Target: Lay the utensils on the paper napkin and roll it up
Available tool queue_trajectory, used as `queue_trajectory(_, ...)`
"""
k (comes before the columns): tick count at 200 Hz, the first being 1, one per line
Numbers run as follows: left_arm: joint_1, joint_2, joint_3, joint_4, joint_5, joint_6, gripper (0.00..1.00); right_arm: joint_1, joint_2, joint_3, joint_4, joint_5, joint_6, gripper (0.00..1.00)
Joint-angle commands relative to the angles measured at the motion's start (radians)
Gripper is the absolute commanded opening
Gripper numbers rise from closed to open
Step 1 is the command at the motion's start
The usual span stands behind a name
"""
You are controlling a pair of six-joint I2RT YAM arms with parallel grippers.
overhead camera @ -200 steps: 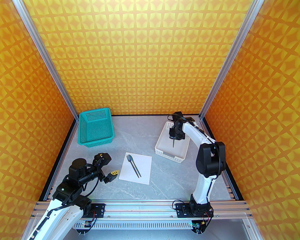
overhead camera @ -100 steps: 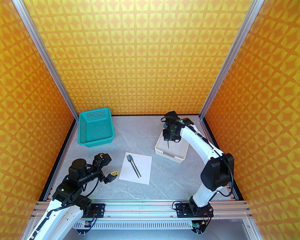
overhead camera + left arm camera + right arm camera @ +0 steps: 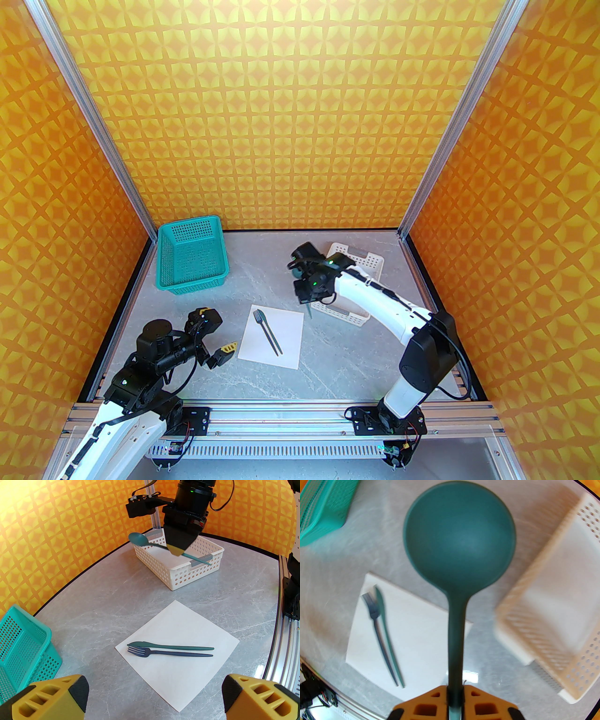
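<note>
Two robot arms work over a grey marbled bench (image 3: 337,356). The right arm rises from its base to a high elbow, then its white forearm stretches forward and to the left, with the wrist bent so the right claw (image 3: 454,700) points down. This claw is pressed together on the handle of a dark teal spoon (image 3: 459,538); the spoon is carried in the air, roughly level, its round bowl jutting out past the far side of the claw and the handle tip out the near side. A white perforated tray (image 3: 187,573) sits just below and to the right of this claw, and the paper napkin (image 3: 286,328) lies flat on the bench below it, to the near left. A fork (image 3: 140,651) and a knife (image 3: 164,646) rest side by side on the napkin. The left arm is folded low, its forearm nearly level, and the left claw (image 3: 221,354) is spread wide and holds nothing, aimed at the napkin just ahead of it. A teal basket (image 3: 192,258) stands well beyond this claw.
</note>
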Motion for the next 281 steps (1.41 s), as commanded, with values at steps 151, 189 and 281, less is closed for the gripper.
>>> queue_trajectory(151, -0.005, -0.01, -0.013, 0.001, 0.017, 0.017, 0.99, 0.172, 0.204, -0.043, 0.159, -0.131, 0.049, 0.15)
queue_trajectory(189, -0.005, -0.009, -0.013, 0.002, 0.016, 0.017, 0.99, 0.178, 0.243, -0.073, 0.197, -0.155, 0.063, 0.15)
queue_trajectory(281, -0.005, -0.008, -0.014, 0.003, 0.017, 0.019, 0.99, 0.187, 0.313, -0.098, 0.239, -0.173, 0.068, 0.16)
